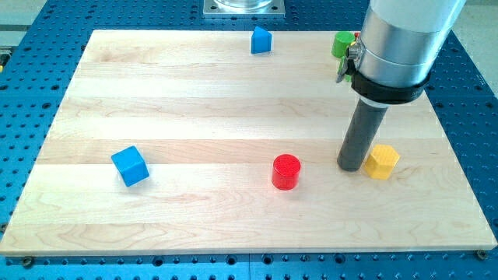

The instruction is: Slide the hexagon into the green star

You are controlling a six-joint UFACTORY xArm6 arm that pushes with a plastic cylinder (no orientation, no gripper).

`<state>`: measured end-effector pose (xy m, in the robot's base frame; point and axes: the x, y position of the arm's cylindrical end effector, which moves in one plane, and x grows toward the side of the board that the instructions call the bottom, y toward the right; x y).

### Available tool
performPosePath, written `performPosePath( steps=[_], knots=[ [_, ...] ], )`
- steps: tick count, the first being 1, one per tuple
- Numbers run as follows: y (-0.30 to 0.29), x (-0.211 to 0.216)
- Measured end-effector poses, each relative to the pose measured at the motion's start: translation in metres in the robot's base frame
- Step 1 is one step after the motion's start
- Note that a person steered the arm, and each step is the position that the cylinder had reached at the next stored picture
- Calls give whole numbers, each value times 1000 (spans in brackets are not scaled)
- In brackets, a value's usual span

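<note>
With no pincer to judge, my tip (351, 168) touches the left side of the yellow hexagon (382, 162), a light, rigid slider needing a low push toward the green star (341, 43) above.

Wooden board (233, 101), pale planks, laid on a blue perforated table (31, 85). Blue cube (130, 166) near the board's left side, toward the view's bottom, turned at an angle. Red cylinder (285, 171) upright, lower centre, well apart from the cube. Small blue block (261, 40), wedge-like, shape not certain, close to the board's top edge. Grey metal plate (243, 8) beyond the top edge, cut off by the frame.
</note>
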<state>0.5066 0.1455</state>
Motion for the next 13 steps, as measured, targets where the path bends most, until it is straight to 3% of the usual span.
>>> performPosePath(
  steps=[2,4,5,6,7,8,10,11,13],
  knots=[
    [8,29],
    [10,14],
    [35,36],
    [46,-22],
    [45,-14],
    [100,-4],
    [115,-51],
    [124,-44],
    [105,-83]
  ],
)
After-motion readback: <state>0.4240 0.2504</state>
